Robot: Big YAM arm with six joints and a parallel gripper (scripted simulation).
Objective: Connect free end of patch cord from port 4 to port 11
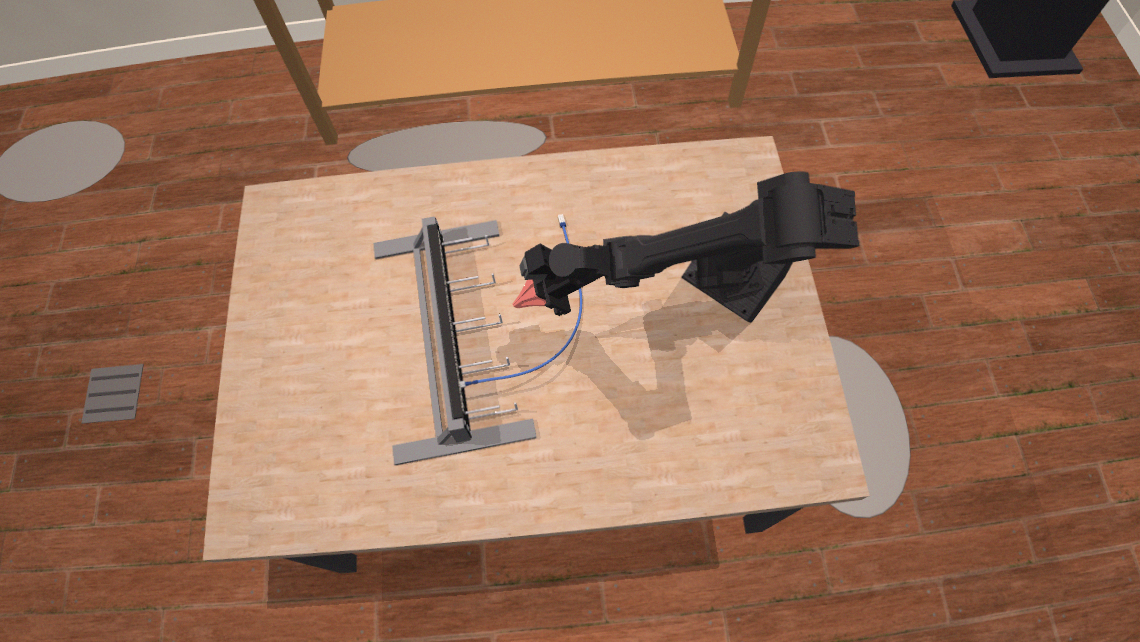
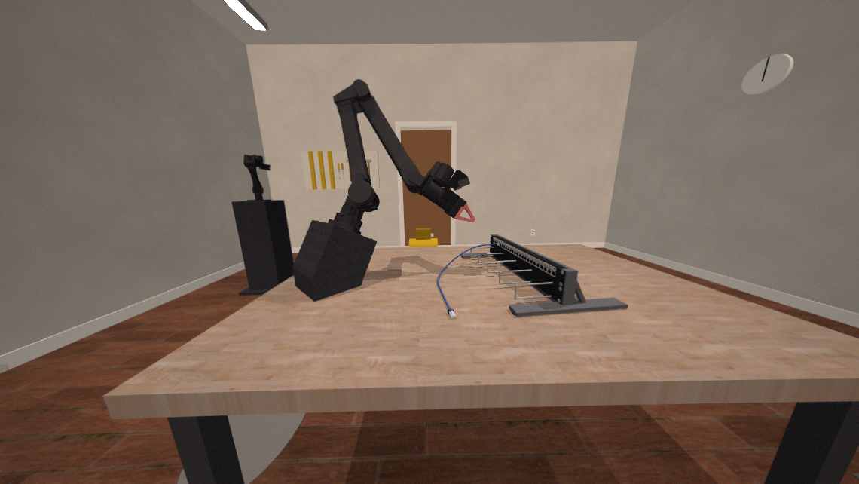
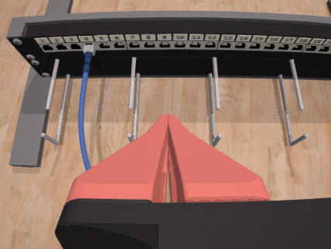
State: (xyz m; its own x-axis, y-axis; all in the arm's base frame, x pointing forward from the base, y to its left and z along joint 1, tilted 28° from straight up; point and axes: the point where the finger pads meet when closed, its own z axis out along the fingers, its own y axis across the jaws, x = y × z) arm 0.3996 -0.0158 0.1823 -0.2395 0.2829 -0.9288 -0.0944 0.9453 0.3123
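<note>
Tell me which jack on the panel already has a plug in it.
The fourth jack from the left on the patch panel: the blue patch cord runs up into it with a pale plug. Every other jack visible in the wrist view is dark, with nothing in it.

Grey walls [image 2: 120, 150], brick-red floor [image 1: 997, 319] — brown door [image 2: 426, 180], round wall clock [image 2: 767, 73].

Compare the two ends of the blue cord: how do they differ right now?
The plugged end sits in a jack near the left of the panel, raised off the table; the free end lies flat on the table, away from the rack. The plugged end is held by the jack; nothing holds the free end, since the gripper hangs shut and empty in the air. Both ends have pale plugs.
</note>
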